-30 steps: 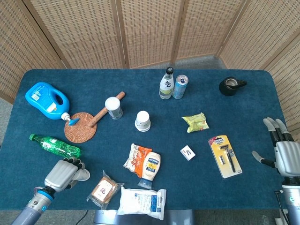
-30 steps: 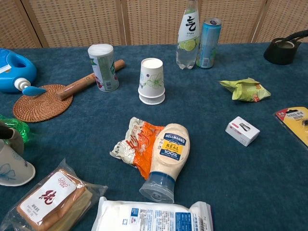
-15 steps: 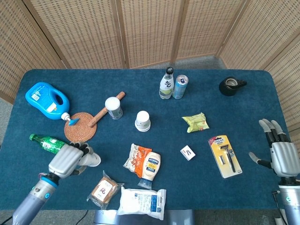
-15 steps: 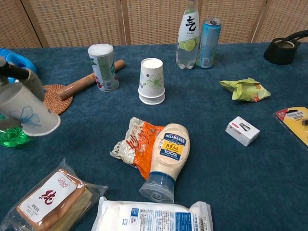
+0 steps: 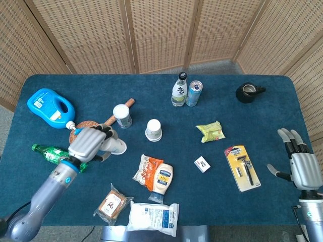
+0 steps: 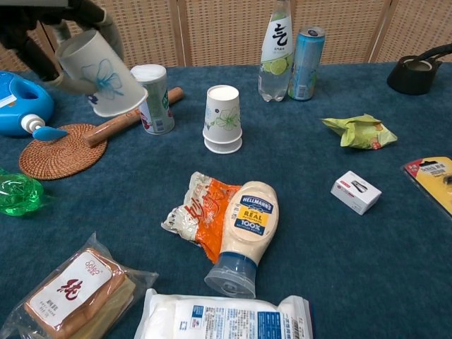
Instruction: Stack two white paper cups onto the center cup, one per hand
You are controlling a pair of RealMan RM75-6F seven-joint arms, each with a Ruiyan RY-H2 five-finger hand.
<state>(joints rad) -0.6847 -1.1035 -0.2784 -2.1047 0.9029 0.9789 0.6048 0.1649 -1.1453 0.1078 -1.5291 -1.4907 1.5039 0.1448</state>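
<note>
Overhead, left robot hand (image 5: 90, 143) grasping tilted paper cup (image 6: 100, 73); right robot hand (image 5: 299, 162) released at table edge (image 5: 303, 113).

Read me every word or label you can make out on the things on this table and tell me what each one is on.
"HELLMANN'S", "REAL", "100%": mayonnaise bottle.
A large Chinese character, not clear enough to quote: clear drink bottle.
A red Chinese character with small blurred Latin letters above: bread packet.
Blue print, too small to read: white bag.
Print too small to read: small white box, razor card.

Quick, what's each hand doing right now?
Left hand: holding a paper cup, lifted off the table.
Right hand: open, holding nothing.
</note>
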